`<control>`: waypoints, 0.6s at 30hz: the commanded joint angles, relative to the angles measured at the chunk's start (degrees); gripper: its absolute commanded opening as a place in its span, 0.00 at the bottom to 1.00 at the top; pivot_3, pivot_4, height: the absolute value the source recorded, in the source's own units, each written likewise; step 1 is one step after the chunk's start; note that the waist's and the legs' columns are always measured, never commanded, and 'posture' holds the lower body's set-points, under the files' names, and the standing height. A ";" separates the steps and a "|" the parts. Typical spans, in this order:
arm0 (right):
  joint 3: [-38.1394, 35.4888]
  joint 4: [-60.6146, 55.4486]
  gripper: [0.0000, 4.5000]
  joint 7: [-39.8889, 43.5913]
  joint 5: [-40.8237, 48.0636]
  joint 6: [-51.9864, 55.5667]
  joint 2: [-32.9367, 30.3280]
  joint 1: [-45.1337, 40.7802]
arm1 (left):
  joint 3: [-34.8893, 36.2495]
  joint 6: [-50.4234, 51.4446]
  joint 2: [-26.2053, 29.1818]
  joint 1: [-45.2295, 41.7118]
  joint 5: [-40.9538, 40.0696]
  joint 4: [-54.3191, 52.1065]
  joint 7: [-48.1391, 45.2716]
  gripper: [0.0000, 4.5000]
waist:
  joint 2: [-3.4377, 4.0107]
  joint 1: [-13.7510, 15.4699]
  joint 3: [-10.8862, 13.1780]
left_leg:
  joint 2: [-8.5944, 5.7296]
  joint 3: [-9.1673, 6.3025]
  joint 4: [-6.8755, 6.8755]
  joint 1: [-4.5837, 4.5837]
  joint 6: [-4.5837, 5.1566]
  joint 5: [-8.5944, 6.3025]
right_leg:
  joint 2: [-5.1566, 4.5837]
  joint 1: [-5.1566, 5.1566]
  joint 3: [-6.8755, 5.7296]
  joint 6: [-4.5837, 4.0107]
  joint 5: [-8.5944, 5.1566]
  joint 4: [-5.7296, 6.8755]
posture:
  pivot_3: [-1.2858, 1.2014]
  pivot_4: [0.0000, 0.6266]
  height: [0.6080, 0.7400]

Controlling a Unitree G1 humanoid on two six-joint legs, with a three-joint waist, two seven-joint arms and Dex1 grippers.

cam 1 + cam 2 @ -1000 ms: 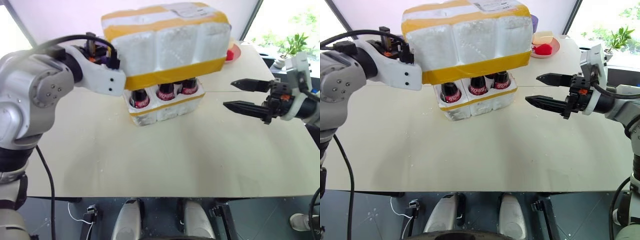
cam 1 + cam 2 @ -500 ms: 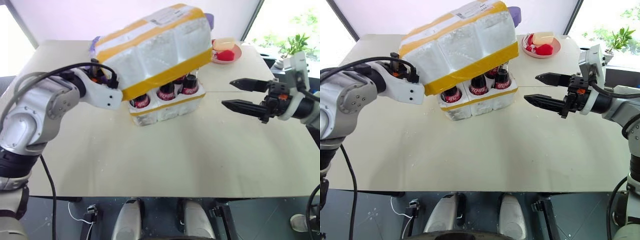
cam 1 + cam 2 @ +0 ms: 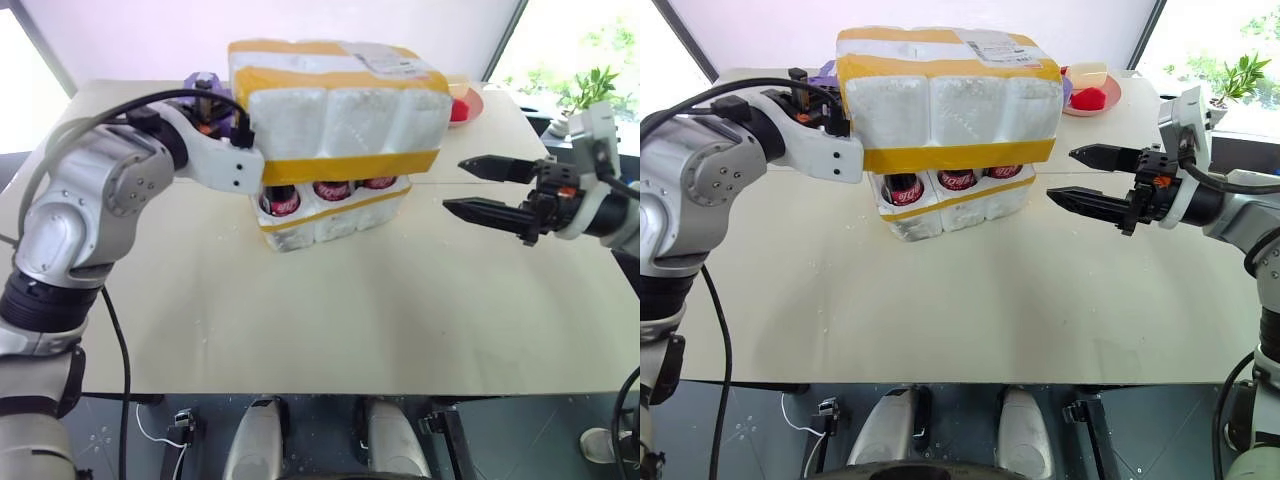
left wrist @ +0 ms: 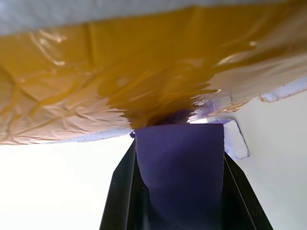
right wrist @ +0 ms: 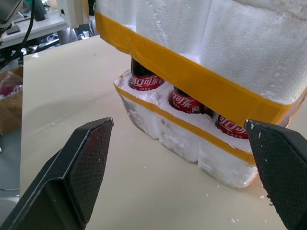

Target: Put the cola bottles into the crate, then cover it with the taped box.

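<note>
The taped box [image 3: 335, 110], white foam with wide yellow bands and a paper label, sits level over the cola bottles [image 3: 281, 201]. Their red labels show in the gap above the crate [image 3: 330, 222], a low white foam tray with one yellow band. My left gripper [image 4: 178, 143] is at the box's left end, shut on a purple tab [image 4: 182, 191] fixed to the box's taped side. My right gripper [image 3: 455, 185] hangs open to the right of the crate. Its fingers [image 5: 72, 177] point at the crate, apart from it.
A plate [image 3: 1110, 100] with red and yellow items stands at the table's back right, behind the box. A potted plant [image 3: 590, 90] is beyond the right edge. The pale tabletop [image 3: 300, 320] stretches toward me to its front edge.
Half a second ago the taped box was tilted, its left end low; now it lies level over the bottles. My left arm shifted with it. The right gripper has not moved.
</note>
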 commanded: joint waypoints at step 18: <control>-1.85 -1.22 1.00 0.22 1.87 0.82 -0.71 -1.09 | 1.89 0.28 -0.70 8.18 3.77 -3.52 2.20 0.40 | 0.00 0.14 0.00 | 0.00 0.00 -0.01 -0.01 0.00 0.00 | 0.00 0.00 0.00 0.00 0.00 0.00 | 0.52 0.24 0.97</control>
